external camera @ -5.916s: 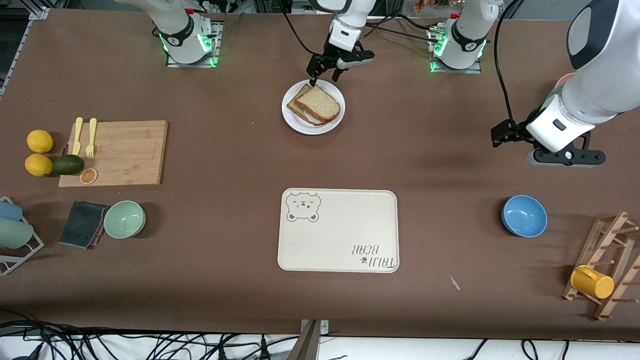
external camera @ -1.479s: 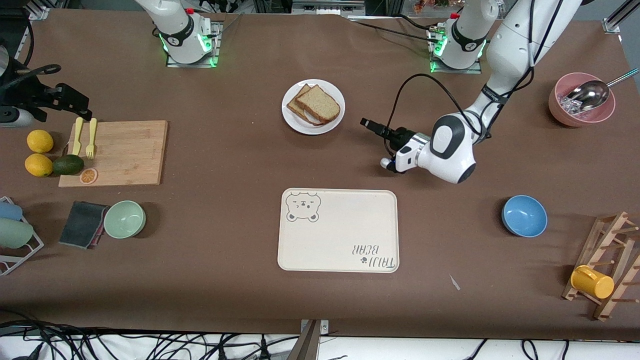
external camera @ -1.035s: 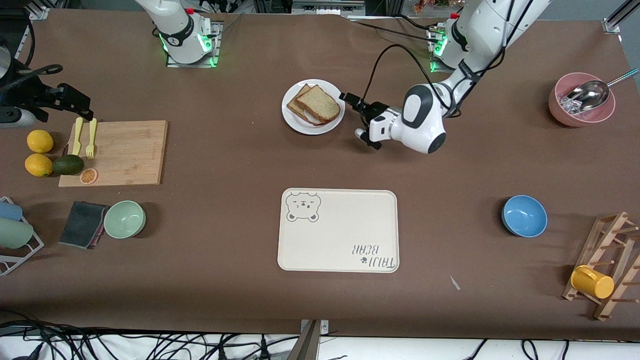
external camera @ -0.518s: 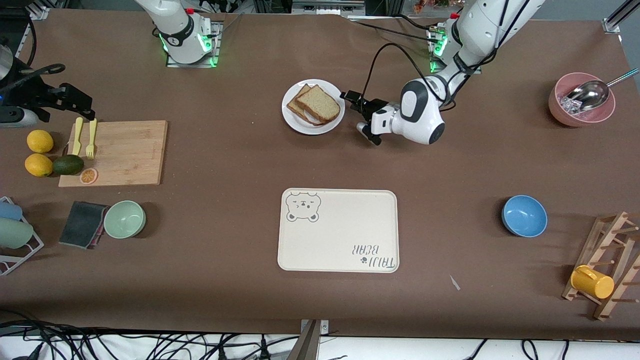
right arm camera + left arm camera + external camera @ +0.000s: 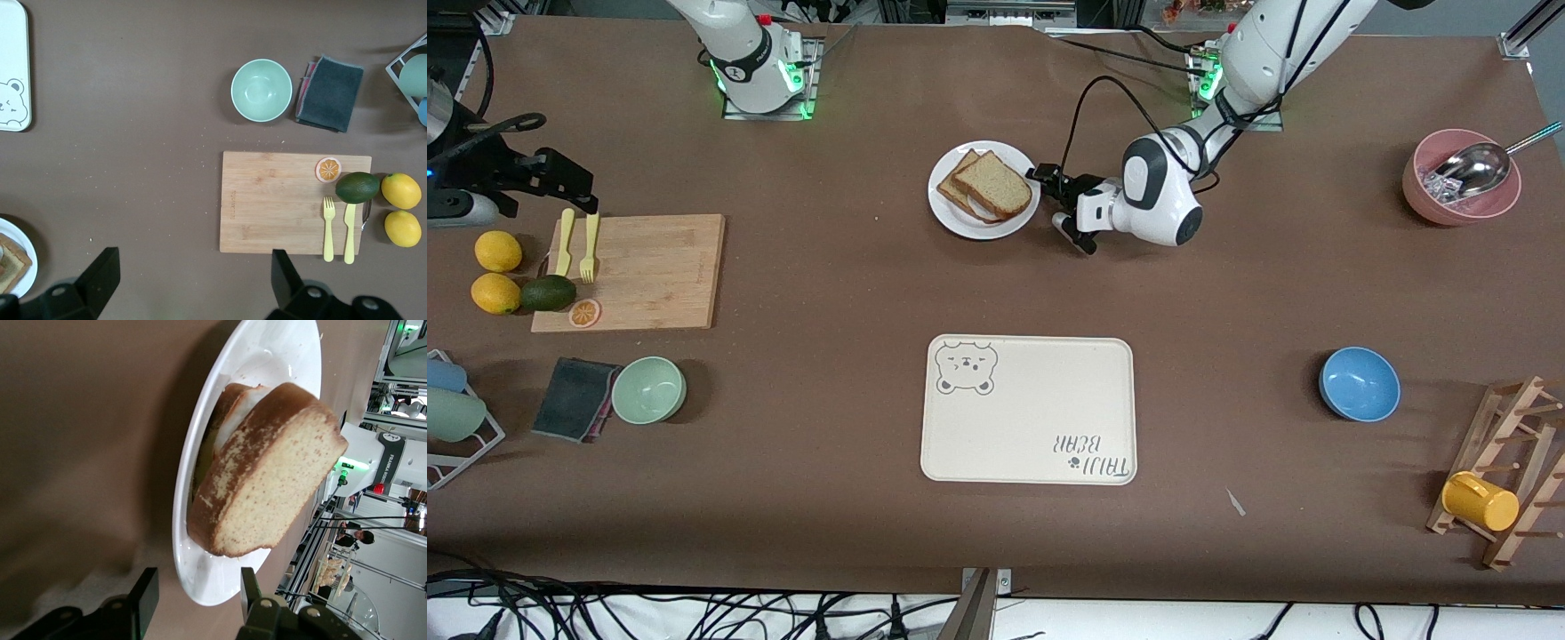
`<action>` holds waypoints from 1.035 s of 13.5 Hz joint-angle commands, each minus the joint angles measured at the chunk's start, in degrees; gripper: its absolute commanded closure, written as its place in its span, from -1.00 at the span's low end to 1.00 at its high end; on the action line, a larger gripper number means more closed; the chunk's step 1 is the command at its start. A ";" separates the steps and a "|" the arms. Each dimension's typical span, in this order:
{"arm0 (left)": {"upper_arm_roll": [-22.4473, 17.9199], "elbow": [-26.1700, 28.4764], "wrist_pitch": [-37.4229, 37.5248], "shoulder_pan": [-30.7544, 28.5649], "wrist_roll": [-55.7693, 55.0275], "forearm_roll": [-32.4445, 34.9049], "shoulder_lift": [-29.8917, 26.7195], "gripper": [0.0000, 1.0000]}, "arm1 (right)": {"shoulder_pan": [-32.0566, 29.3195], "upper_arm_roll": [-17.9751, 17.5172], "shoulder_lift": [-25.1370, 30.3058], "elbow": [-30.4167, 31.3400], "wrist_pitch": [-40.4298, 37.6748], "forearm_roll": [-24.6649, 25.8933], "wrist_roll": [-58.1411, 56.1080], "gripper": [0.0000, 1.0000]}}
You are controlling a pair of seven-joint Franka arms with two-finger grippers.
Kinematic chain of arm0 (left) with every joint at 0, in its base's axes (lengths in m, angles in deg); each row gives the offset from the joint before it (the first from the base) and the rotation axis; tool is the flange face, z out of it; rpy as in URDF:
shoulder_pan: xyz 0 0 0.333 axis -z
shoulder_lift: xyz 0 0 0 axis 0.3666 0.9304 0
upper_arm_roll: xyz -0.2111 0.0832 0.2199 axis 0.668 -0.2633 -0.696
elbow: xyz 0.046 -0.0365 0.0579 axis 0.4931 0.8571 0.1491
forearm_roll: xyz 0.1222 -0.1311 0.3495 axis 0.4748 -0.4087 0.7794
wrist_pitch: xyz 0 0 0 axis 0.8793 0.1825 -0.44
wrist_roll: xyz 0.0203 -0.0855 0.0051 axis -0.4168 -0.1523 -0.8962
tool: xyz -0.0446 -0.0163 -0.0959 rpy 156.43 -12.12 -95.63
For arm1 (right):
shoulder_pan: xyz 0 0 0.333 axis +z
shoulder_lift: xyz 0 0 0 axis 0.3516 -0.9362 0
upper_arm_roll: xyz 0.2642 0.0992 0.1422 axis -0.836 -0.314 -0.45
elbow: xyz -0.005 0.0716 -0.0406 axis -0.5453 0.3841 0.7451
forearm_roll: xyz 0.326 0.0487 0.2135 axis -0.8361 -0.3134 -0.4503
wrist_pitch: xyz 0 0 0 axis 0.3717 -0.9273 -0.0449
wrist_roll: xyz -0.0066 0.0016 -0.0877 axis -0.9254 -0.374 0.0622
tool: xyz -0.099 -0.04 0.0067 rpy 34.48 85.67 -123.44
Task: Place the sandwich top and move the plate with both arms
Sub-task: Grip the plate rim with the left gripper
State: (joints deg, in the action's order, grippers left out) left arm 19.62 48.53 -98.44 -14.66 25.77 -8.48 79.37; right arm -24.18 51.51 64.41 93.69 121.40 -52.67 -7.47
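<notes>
With the sandwich top (image 5: pixel 994 184) already lying on the stiff, likely slippery plate (image 5: pixel 953 218) near the tabletop's base-side edge, the left gripper (image 5: pixel 1056 197) is straddling its thin rim open-fingered and empty, while the right gripper (image 5: pixel 565 191) is waiting, spread and empty, over the cutting board's corner.

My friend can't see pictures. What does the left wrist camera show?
A white plate holding a sandwich, its light tan top slice lying on the stack, fills the left wrist view. The left end effector is open, with its two black fingers either side of the plate's rim, on the brown table.
</notes>
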 commanded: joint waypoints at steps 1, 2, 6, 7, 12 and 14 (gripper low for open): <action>-0.05 0.42 -1.42 1.23 2.18 -3.02 0.35 0.29 | 0.43 0.20 -0.71 -1.28 -0.33 0.57 1.28 -1.00; -0.05 0.50 -1.42 1.32 2.18 -3.02 0.36 0.52 | 0.43 0.20 -0.80 -1.28 -0.33 0.57 2.08 -1.00; -0.05 0.50 -2.11 1.67 2.18 -3.02 1.23 0.87 | 0.43 0.11 -0.80 -1.28 -0.24 0.14 2.35 -1.00; -0.05 0.50 -2.64 1.94 2.18 -3.02 1.23 1.00 | 0.43 0.11 -0.80 -1.28 -0.24 0.05 2.35 -1.00; 0.04 -0.11 -2.12 0.45 1.57 -3.11 0.97 1.00 | 0.35 0.11 -0.80 -1.19 -0.24 0.05 2.35 -1.00; 0.13 -0.37 0.32 -0.61 0.51 -5.64 0.45 1.00 | 0.35 0.11 -0.80 -1.19 -0.24 0.48 2.35 -1.00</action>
State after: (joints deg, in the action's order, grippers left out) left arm 19.73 48.28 -98.56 -14.15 25.83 -10.70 80.28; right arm -24.14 51.51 64.18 93.69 121.46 -52.69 -5.81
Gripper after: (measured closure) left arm 0.943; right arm 0.000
